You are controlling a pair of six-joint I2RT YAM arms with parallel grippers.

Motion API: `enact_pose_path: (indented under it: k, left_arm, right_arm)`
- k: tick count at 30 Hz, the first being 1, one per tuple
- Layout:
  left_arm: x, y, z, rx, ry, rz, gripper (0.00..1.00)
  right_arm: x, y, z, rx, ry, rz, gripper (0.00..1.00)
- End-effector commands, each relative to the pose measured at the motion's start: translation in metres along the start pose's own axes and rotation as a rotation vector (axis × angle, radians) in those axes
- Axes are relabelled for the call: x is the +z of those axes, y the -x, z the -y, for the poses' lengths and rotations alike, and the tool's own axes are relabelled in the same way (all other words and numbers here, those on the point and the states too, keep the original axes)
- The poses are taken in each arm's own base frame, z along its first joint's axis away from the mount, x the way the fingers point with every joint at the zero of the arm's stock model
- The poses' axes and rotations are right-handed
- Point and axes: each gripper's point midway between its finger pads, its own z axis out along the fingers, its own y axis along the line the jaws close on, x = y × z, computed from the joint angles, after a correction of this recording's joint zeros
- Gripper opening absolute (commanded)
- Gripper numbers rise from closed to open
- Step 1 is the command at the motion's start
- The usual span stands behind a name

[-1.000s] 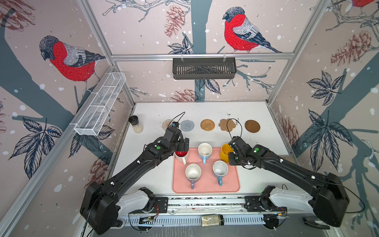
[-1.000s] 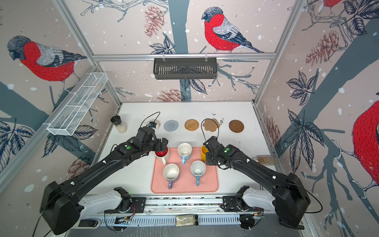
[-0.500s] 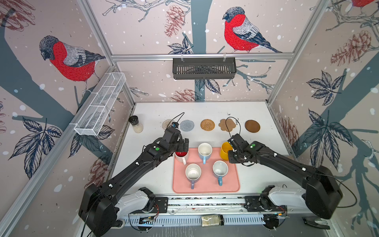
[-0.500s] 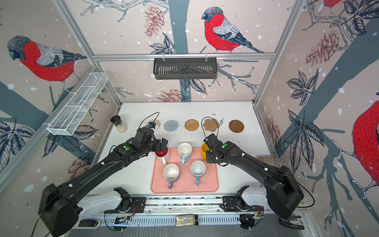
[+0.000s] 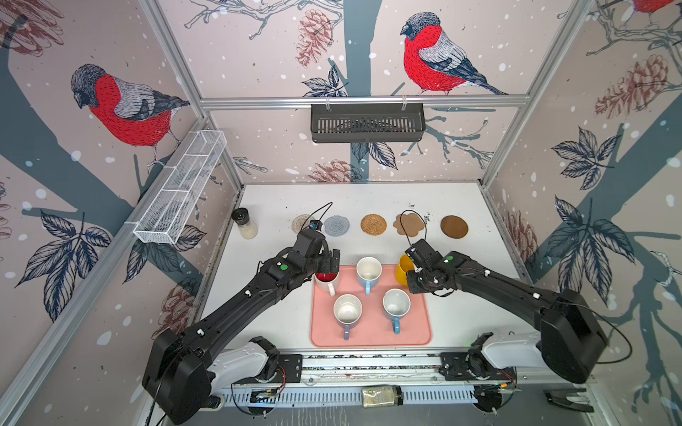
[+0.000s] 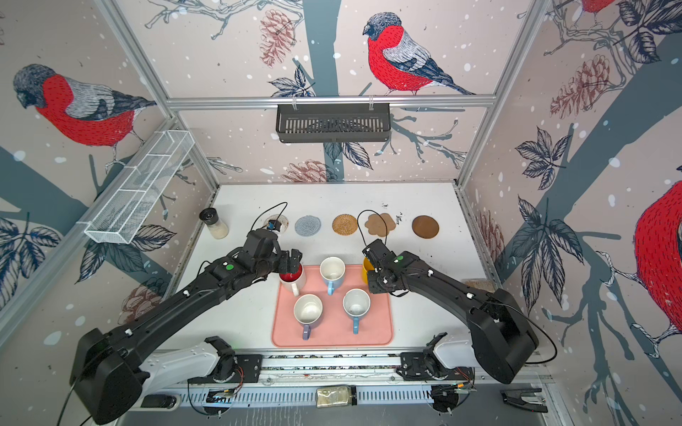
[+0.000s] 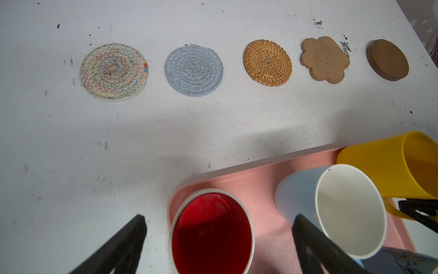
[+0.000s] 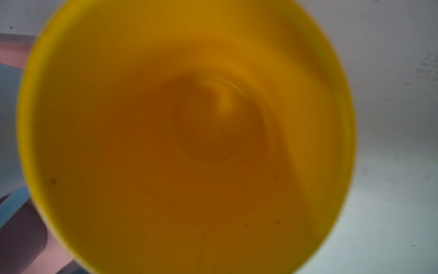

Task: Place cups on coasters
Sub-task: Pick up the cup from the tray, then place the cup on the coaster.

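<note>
The yellow mug (image 5: 403, 268) stands at the far right corner of the pink tray (image 5: 372, 333). The right end effector (image 7: 418, 211) is closing on its handle. The red-lined white mug (image 5: 326, 278) sits at the tray's far left corner. The left end effector (image 7: 220, 220) hangs over it, released, with one finger on each side of the rim. A light blue mug (image 5: 368, 271) stands between those two. A lavender mug (image 5: 347, 311) and a second light blue mug (image 5: 396, 306) sit nearer. The five coasters (image 5: 373, 224) lie in a row on the tabletop (image 5: 461, 201) beyond the tray, apart from every mug.
</note>
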Motion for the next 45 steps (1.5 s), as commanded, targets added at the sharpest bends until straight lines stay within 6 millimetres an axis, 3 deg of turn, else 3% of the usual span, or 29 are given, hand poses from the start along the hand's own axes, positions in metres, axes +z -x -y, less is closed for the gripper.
enact_pose_path:
  k: [1, 8, 21, 30, 31, 35, 45]
  left_arm:
    - [0.001, 0.002, 0.000, 0.001, -0.003, 0.007, 0.97]
    - [0.001, 0.002, 0.001, 0.003, -0.004, 0.006, 0.97]
    - [-0.001, 0.009, 0.007, 0.011, -0.023, 0.006, 0.97]
    - [-0.002, 0.035, 0.023, 0.045, -0.053, 0.011, 0.97]
    - [-0.005, 0.045, 0.026, 0.045, -0.060, 0.023, 0.97]
    - [-0.001, 0.048, 0.031, 0.050, -0.071, 0.014, 0.97]
    - [0.004, 0.041, 0.036, 0.073, -0.103, -0.005, 0.97]
  right_arm:
    - [0.000, 0.005, -0.002, 0.001, 0.003, 0.019, 0.20]
    - [-0.001, 0.005, -0.002, 0.009, 0.007, 0.029, 0.05]
    - [-0.026, 0.026, -0.003, 0.014, -0.008, 0.122, 0.03]
    - [-0.050, 0.049, 0.001, 0.034, -0.020, 0.194, 0.02]
    - [-0.053, 0.053, 0.004, 0.042, -0.023, 0.207, 0.02]
    - [-0.061, 0.069, 0.021, 0.084, -0.027, 0.239, 0.02]
    - [-0.065, 0.110, 0.076, 0.228, -0.069, 0.284, 0.02]
